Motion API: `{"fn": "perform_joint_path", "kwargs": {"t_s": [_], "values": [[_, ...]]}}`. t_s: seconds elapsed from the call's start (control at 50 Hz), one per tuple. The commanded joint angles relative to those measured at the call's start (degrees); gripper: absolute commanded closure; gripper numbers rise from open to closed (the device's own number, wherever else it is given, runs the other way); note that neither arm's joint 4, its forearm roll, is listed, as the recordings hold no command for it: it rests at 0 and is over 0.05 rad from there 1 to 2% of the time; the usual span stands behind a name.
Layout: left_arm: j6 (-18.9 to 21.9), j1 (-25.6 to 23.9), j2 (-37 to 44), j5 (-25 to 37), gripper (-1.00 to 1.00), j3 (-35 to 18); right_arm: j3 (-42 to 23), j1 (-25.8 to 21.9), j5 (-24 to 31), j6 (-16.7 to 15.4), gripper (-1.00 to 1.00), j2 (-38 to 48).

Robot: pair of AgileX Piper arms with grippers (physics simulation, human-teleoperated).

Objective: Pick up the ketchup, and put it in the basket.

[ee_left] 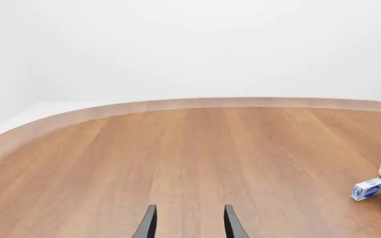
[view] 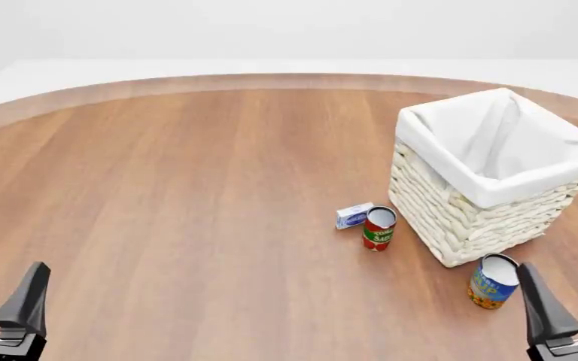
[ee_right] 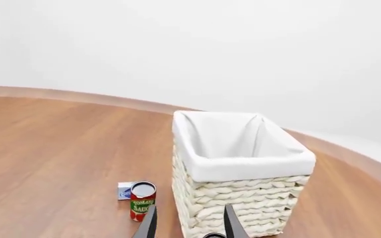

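One basket (view: 490,177), two tin cans, one small box, two grippers: that is the count on the wooden table (view: 189,188). No ketchup bottle shows in any of the three views, so I cannot tell where it is; the inside of the basket shows only white cloth as far as can be seen.

The basket stands at about three o'clock from the table's middle in the front view, cream wicker with the lining folded over its rim. The red-and-green can (view: 378,228) stands upright at the basket's eight o'clock, near its wall but apart from it, with the blue-and-white box (view: 354,215) lying just beside the can at its ten o'clock. The blue-and-orange can (view: 492,280) stands upright at the basket's six o'clock, close to its near corner.

The left gripper (view: 0,301) sits at the table's seven o'clock, fingers spread apart, nothing between them and touching nothing. The right gripper (view: 570,297) sits at five o'clock, just beside the blue-and-orange can, likewise spread and holding nothing; its wrist view looks straight at the basket's wicker wall.
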State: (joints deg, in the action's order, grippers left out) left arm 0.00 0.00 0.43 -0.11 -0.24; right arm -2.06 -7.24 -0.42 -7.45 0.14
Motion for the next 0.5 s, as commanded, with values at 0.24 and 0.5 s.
{"fn": "perform_joint_path", "kwargs": {"t_s": [0.24,0.5], "values": [[0.0,0.0,0.0,0.0,-1.00,0.0,-2.4,-6.0,-0.2,-1.1,-1.00,0.2],[0.0,0.0,0.0,0.0,-1.00,0.0,-2.4,-10.5,-3.3,-1.8,-1.00,2.6]]}}
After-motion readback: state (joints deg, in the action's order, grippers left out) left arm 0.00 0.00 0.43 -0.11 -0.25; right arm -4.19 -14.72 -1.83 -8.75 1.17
